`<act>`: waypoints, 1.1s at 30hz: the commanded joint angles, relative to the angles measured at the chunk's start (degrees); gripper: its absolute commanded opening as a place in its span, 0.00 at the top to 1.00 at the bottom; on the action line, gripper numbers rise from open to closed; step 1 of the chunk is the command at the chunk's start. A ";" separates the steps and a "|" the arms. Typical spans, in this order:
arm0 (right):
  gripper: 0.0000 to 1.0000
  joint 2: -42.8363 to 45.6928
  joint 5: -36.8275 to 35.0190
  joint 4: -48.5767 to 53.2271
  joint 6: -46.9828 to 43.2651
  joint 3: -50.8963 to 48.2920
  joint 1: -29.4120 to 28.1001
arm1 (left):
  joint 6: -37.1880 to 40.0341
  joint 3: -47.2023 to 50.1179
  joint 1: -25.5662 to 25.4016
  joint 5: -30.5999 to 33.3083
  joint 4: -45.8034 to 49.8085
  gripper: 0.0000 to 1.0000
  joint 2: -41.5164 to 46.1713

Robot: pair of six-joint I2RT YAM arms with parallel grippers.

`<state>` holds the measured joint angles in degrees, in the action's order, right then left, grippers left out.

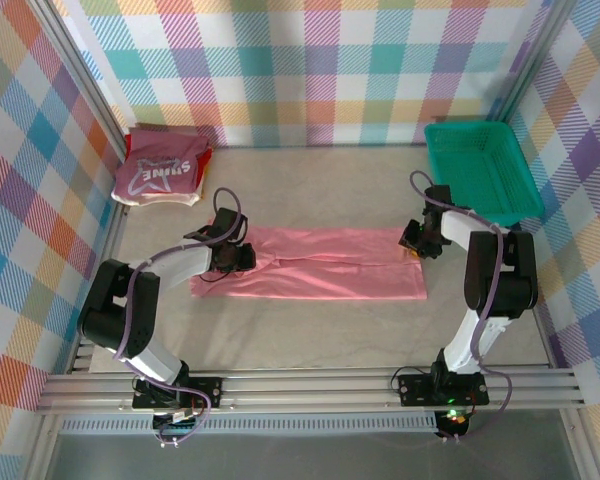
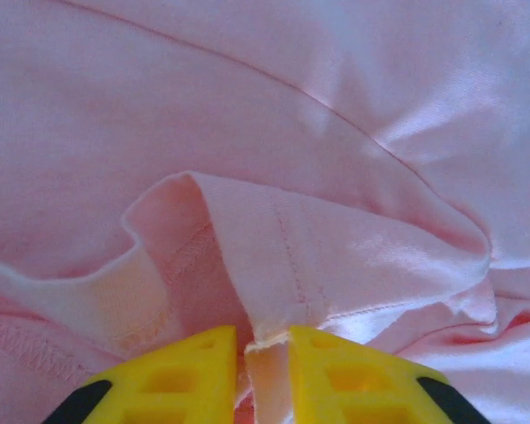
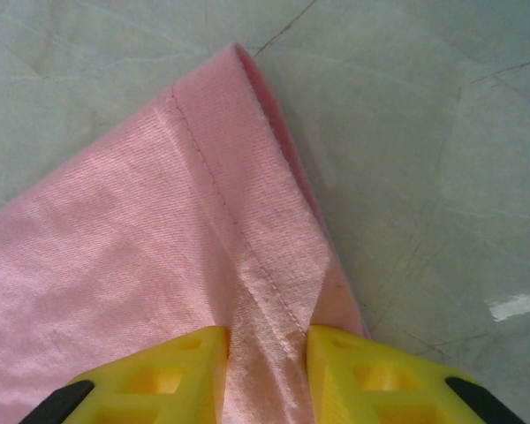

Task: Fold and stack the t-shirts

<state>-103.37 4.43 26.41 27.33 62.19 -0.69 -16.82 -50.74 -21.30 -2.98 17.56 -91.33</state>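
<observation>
A salmon-pink t-shirt [image 1: 320, 263] lies folded into a long strip across the middle of the table. My left gripper [image 1: 232, 256] sits at its left end, and its yellow fingers [image 2: 172, 375] are closing on a hemmed fold of the pink cloth [image 2: 336, 256]. My right gripper [image 1: 417, 240] is at the strip's right end, fingers [image 3: 172, 375] closing on the stitched corner of the shirt [image 3: 203, 265]. A dark pink t-shirt with white lettering [image 1: 160, 177] tops a folded stack at the back left, over cream and red shirts [image 1: 202, 160].
A green mesh basket [image 1: 480, 170] stands at the back right, just behind my right arm. Checked walls close in the table on three sides. Bare grey tabletop [image 1: 320, 330] lies in front of the shirt, before the metal rails [image 1: 310, 385].
</observation>
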 commanded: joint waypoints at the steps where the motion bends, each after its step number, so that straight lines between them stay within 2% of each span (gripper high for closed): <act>1: 0.77 -1.78 1.77 -0.02 -1.01 0.69 0.36 | -0.23 0.87 -0.67 -0.02 -0.92 0.88 0.18; 3: 0.81 -1.22 1.43 0.03 -0.88 0.56 0.38 | -0.40 0.88 -0.67 0.66 -0.49 0.94 0.74; 9: 0.84 2.01 -1.21 2.24 -0.96 0.98 0.39 | -0.58 0.72 -0.67 2.88 0.98 1.00 2.29; 12: 0.85 3.01 -1.96 3.66 -1.06 1.68 0.36 | -0.67 0.65 -0.66 3.15 0.98 1.00 2.31; 19: 1.00 4.31 -2.67 4.54 -1.14 2.10 0.36 | -0.83 0.74 -0.67 3.34 0.73 1.00 1.94; 24: 1.00 3.87 -2.58 4.81 -0.93 2.39 0.42 | -0.76 0.20 -0.67 3.82 1.15 1.00 1.86; 26: 0.78 3.81 -2.93 5.29 -0.62 2.15 0.41 | -0.85 0.20 -0.67 4.04 1.33 1.00 1.94; 27: 0.76 3.74 -2.93 5.79 -0.64 1.99 0.38 | -0.76 0.21 -0.67 4.04 1.30 1.00 1.94; 31: 0.73 3.28 -2.55 6.90 -0.98 1.10 0.34 | -1.25 0.71 -0.67 3.94 1.25 1.00 2.47; 33: 0.78 2.81 -2.07 7.02 -1.27 0.65 0.34 | -1.99 0.44 -0.67 3.06 1.64 1.00 3.65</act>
<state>-100.68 2.02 31.44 26.41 63.11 -0.69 -17.37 -50.70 -21.32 0.05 17.89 -90.35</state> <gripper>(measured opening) 0.228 0.050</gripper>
